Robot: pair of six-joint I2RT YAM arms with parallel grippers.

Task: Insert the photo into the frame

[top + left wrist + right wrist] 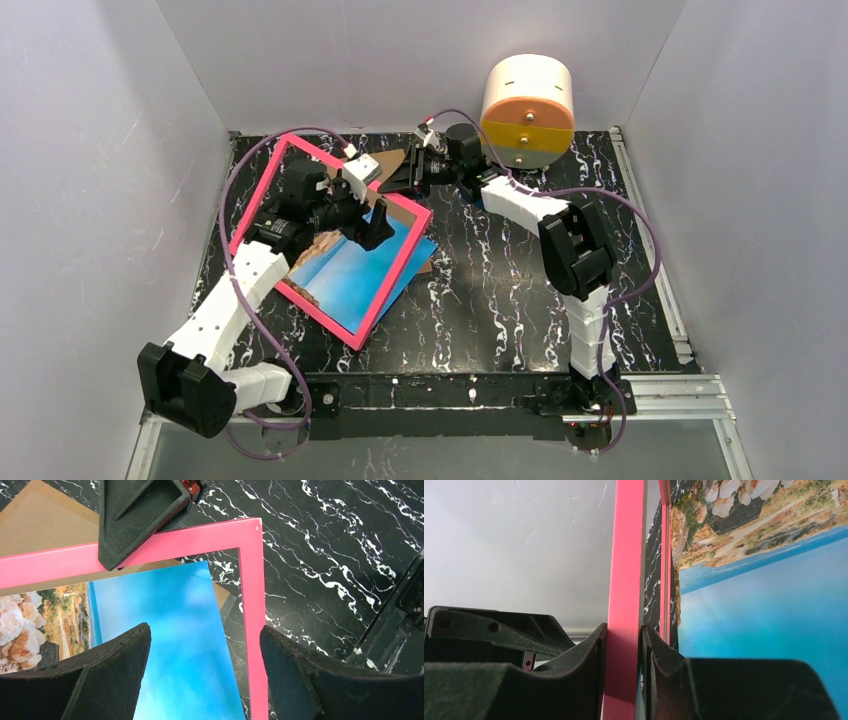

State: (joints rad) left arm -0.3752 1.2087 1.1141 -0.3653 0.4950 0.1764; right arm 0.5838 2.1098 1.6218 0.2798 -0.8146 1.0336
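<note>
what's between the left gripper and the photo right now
The frame. The right gripper, shut on its far rim, holds it tilted over the photo, so the rim and apparently a clear pane lie between the photo and the open left gripper above.

The top camera looks down over the whole table (500,300) from its near edge; both wrist cameras sit close, sharing the frame (250,605).

Frame (398,275) stands raised over the left half of the table (500,300); the right gripper (624,630) pinches its far rim and the left gripper (205,632) hangs spread above the pane, leaving little room between the two. Photo (185,645) and cardboard board (45,525) cover the surface beneath. Bare marbled top lies right of the frame; a drum (527,110) fills the far right corner, and walls (90,200) close three sides.
</note>
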